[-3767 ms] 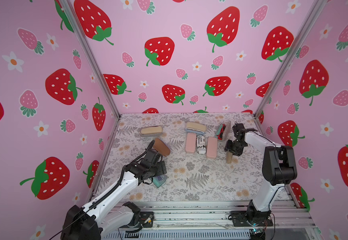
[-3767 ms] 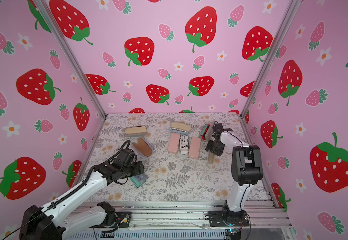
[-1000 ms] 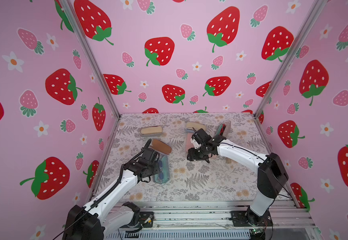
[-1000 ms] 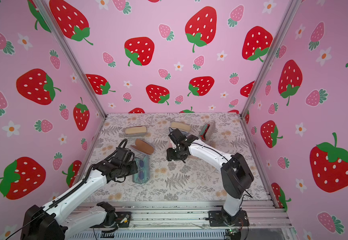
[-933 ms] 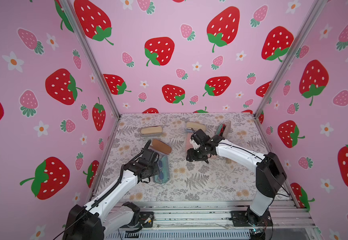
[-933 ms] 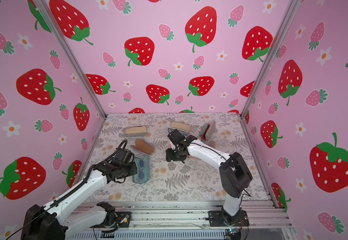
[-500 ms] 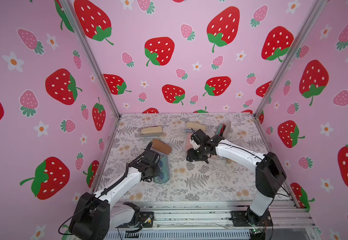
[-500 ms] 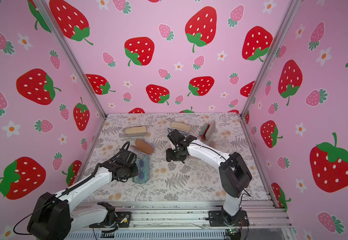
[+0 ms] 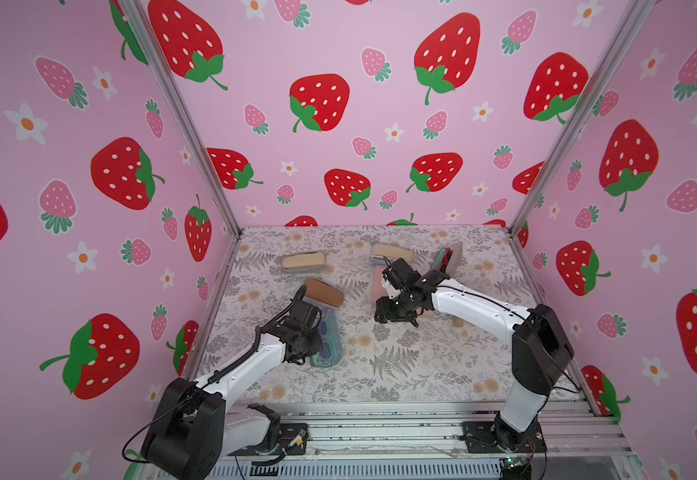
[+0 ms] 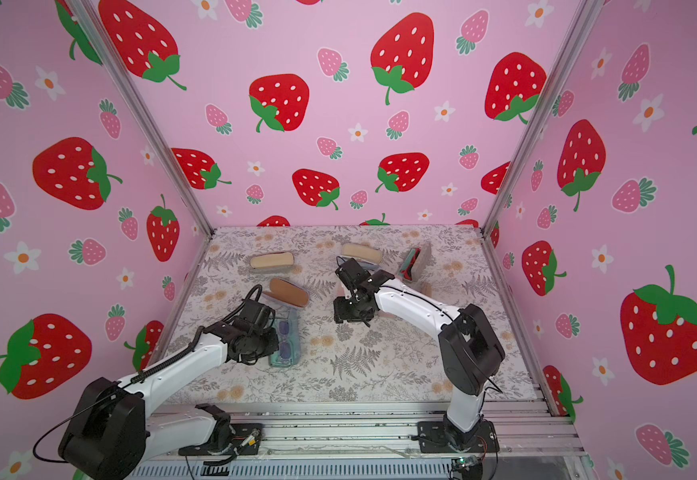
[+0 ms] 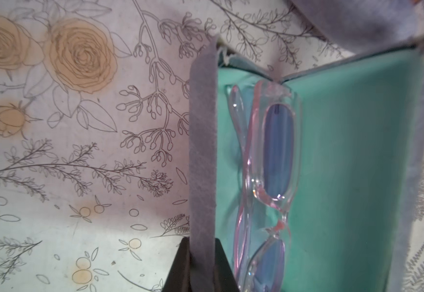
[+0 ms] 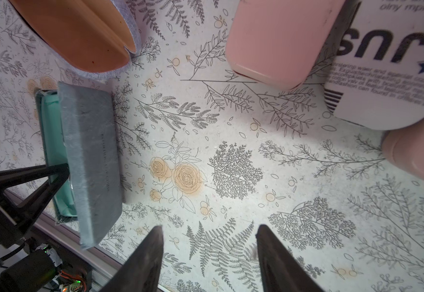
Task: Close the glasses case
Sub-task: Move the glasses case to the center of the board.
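Glasses case [image 11: 345, 164] wall seems pinched in the left gripper [image 11: 202, 244]; right gripper [image 12: 209, 227] hovers spread, empty, above the tablecloth [image 12: 307, 202].

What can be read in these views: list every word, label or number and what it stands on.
"snr": large black letters on the white case, cut off by the picture's edge.
"oiny mplcs,": smaller line on the same case, partly cut off.
Fine print on that case: too blurred to read.
Faint line stamped on the lid of the glasses case: too small to read.
Nothing else is readable.
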Controlling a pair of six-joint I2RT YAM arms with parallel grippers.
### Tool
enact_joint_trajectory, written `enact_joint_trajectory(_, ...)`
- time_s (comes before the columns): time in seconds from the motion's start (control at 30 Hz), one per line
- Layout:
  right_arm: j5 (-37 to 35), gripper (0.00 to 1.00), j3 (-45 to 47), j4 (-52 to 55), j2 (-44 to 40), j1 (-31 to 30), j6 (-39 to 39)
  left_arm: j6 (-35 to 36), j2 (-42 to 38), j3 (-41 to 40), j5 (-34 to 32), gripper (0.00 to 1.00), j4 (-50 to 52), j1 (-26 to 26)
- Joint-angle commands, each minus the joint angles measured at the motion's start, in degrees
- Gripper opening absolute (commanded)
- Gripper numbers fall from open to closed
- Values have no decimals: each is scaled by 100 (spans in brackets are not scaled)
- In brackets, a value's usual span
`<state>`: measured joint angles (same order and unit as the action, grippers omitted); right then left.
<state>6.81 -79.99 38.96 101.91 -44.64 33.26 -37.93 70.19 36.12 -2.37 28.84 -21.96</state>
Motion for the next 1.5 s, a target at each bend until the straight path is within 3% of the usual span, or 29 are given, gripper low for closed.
enact_joint_trajectory(0.0,-39,60,-131,124,-50,-32,33,-21,-22,17,78,7,-100,26)
enact_joint_trajectory(0.27,-57,60,-170,137,-6,-28,15,-141,-167,7,255,7,-150,-101)
enact_joint_trajectory(0.57,-257,60,-104,212,-136,-27,41,-484,58,254,-2,7,-253,-942)
enact_joint_trajectory(0.8,-530,60,188,348,-564,124,67,-567,878,938,-106,7,-504,-1555)
enact_joint_trajectory(1.07,-636,61,840,403,-1260,478,138,-584,1956,1741,66,7,-912,-1920)
enact_joint_trajectory(1.13,-655,61,976,417,-1393,564,138,-584,2168,1925,112,2,-958,-1986)
enact_joint_trajectory(1.47,-656,61,1274,420,-1520,694,173,-669,2688,2430,171,1,-1012,-2296)
